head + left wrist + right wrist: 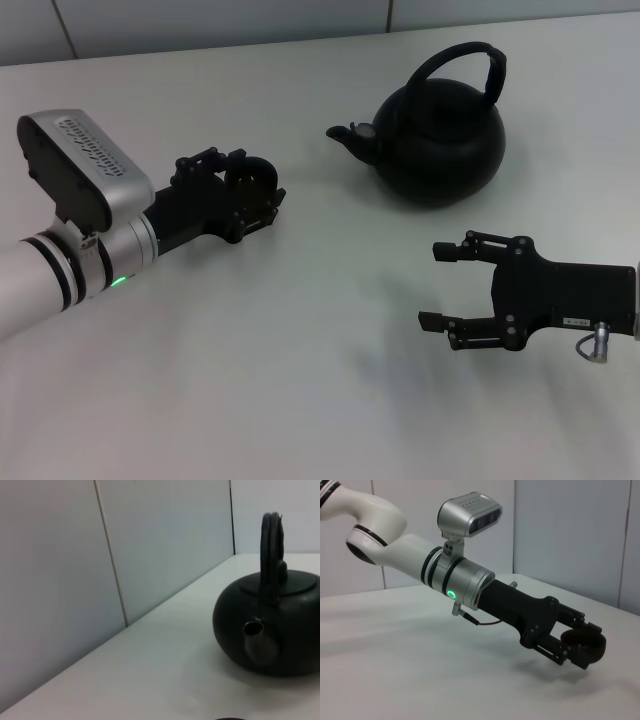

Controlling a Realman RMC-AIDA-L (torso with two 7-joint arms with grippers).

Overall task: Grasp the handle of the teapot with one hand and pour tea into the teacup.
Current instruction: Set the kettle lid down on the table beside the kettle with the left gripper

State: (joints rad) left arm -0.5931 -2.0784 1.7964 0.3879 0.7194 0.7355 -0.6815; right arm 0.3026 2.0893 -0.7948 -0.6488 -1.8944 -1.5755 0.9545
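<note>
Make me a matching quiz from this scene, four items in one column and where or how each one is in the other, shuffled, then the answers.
Items:
1. teapot
2. teacup
3. right gripper
4. handle

States:
A. open, holding nothing, near the table's front right
B. held between the left gripper's fingers
C. arched over the pot, untouched
D. standing on the table, spout toward the robot's left

Pairs: 1-D, 2-B, 3-A, 4-C

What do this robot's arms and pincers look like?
The left arm is glossy white with black rings, a silver wrist collar, a green light and a silver camera box. Both pincers, left and right, are matte black linkages; a thin cable loops beside the right.
</note>
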